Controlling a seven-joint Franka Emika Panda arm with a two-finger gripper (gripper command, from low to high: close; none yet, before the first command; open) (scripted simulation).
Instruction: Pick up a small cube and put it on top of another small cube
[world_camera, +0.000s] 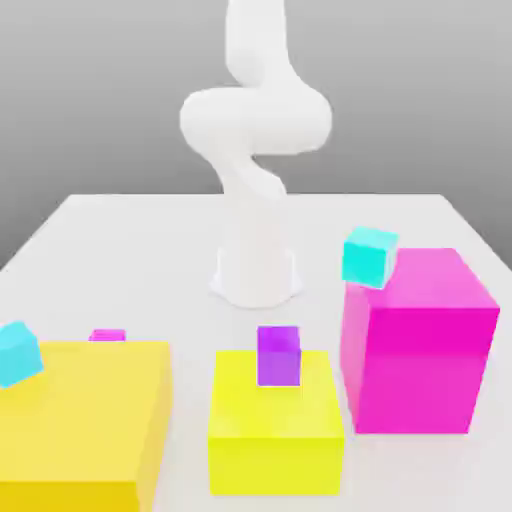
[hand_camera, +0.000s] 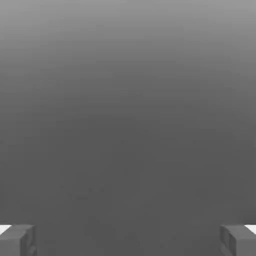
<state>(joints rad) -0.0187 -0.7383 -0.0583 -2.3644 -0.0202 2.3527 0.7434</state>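
Magenta-pink small cube (world_camera: 108, 335) sits behind the orange-yellow block (world_camera: 85, 415), partly hidden by it, toward the exterior view's left. In the hand view, the gripper (hand_camera: 128, 241) stands wide, nothing between its fingers.

Counter: a pale, plain surface (world_camera: 150, 240) is spreading beneath the scene, its far edge running straight across.
Backdrop: a gray expanse (world_camera: 110, 110) is rising beyond, darkening toward that edge.
Hand-view backdrop: gray shading is grading from lighter to darker.
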